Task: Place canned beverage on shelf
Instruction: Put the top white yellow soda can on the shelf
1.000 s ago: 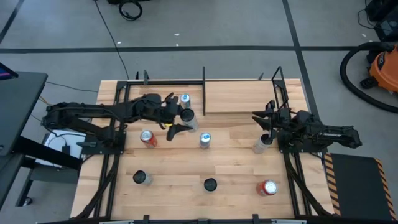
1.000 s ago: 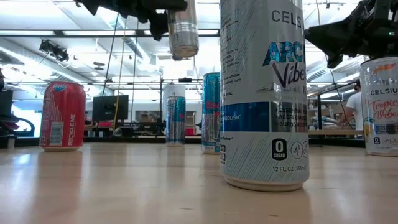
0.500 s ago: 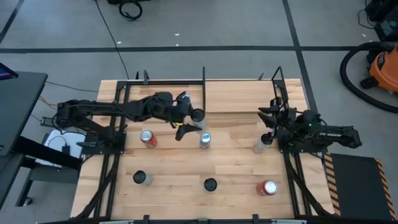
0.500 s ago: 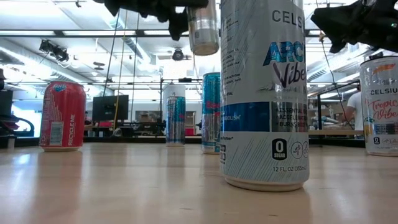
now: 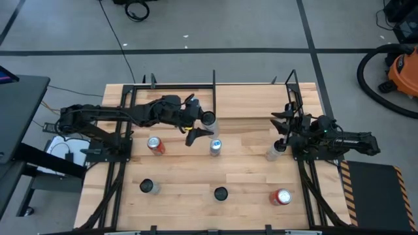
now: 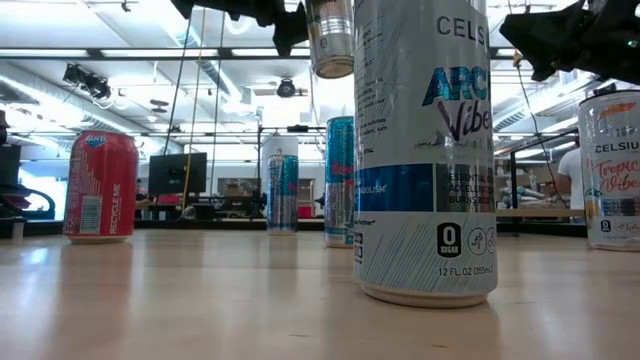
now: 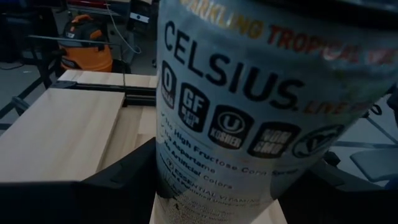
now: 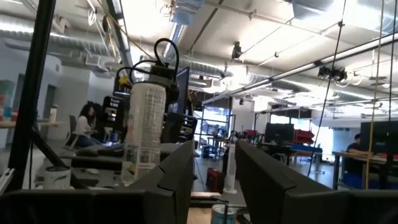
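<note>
**Mia:** Where is the can?

**Ben:** From above, the left gripper (image 5: pixel 198 125) holds the silver can (image 5: pixel 208 119) up in the air. It is over the far middle of the counter (image 5: pixel 248 176), just beside the left edge of the pale shelf (image 5: pixel 251 102).

**Mia:** Is the can on the shelf?

**Ben:** No. The low view shows the silver can (image 6: pixel 331 38) high above the wood, with nothing under it. From above you cannot tell how high it is.

**Mia:** What does the left wrist view show?

**Ben:** The can (image 7: pixel 249 106) fills it, squeezed between two dark fingers (image 7: pixel 124 171). You can read "CELSIUS" on it. The pale shelf (image 7: pixel 59 127) lies beyond it, lower down.

**Mia:** And the other arm?

**Ben:** The right gripper (image 5: pixel 282 130) waits at the right side of the counter, near a black-topped Celsius can. Its wrist view shows the fingers (image 8: pixel 180 171) spread apart with nothing between them.

**Mia:** What else is on the counter?

**Ben:** A red can (image 5: pixel 155 145) on the left, a blue and silver can (image 5: pixel 215 147) in the middle, and another red can (image 5: pixel 281 197) near the right. The low view has a big Celsius can (image 6: pixel 425 150) close up.
</note>
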Motion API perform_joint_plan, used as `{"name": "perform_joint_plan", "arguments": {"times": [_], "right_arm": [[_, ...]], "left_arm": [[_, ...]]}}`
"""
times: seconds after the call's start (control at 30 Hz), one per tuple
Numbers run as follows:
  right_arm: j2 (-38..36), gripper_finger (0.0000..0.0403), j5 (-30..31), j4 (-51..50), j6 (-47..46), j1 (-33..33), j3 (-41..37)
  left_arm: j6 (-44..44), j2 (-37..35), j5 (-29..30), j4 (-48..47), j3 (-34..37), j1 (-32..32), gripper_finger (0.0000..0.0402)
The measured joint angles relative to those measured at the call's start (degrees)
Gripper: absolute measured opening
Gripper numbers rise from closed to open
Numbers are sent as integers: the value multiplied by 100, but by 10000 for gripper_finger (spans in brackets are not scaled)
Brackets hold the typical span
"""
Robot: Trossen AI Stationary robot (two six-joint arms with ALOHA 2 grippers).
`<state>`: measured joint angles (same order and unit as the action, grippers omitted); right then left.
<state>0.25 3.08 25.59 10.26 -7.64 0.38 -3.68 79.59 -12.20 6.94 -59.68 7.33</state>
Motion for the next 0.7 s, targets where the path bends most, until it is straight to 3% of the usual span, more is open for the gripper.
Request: {"name": "perform_joint_plan", "arguments": {"times": [0.2, 0.7], "right_arm": [[0, 164, -7, -42, -15, 0, -1], [0, 165, 15, 192, -4, 0, -2]], "left_arm": [[4, 0, 16, 4, 1, 0, 261], [318, 0, 14, 11, 0, 0, 261]]}}
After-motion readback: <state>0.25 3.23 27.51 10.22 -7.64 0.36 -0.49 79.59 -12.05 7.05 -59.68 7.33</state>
